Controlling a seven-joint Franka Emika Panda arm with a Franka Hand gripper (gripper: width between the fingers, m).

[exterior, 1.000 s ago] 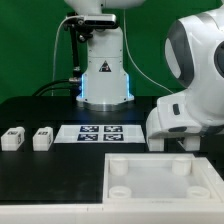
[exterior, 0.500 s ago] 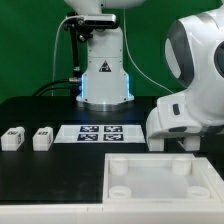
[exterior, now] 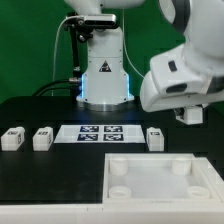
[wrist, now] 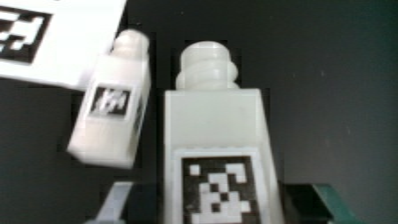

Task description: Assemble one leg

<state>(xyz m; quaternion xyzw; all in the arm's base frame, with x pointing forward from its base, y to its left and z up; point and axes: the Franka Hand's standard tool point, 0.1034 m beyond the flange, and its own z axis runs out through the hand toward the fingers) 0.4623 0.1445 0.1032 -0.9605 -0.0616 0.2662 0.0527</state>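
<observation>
Exterior view's left shows a far-left leg (exterior: pixel 12 138) and a second leg (exterior: pixel 42 138) lying apart on the black table (exterior: pixel 30 112). Next comes the marker board (exterior: pixel 98 133), then a third leg (exterior: pixel 154 138) just beside the board's right end. The white tabletop panel (exterior: pixel 160 175) with its corner holes (exterior: pixel 120 170) sits in front, and the arm (exterior: pixel 185 75) hangs over the right side. In the wrist view the leg (wrist: pixel 214 130) sits between the dark fingers (wrist: pixel 118 200) of the gripper (wrist: pixel 217 200), tag facing the camera and ribbed stub pointing away. What is probably the third leg lies on the table below it. The fingers flank the leg closely and grip it. Dark gaps merge with the table, and the fingertips are cut off at the frame edge. If the hold is loose or off-centre, the leg could tilt or slip, and its stub would then miss a corner hole. The fingers are clear of the neighbouring leg, which lies well below. From the exterior view the leg shows just below the hand, raised clear of the table.
</observation>
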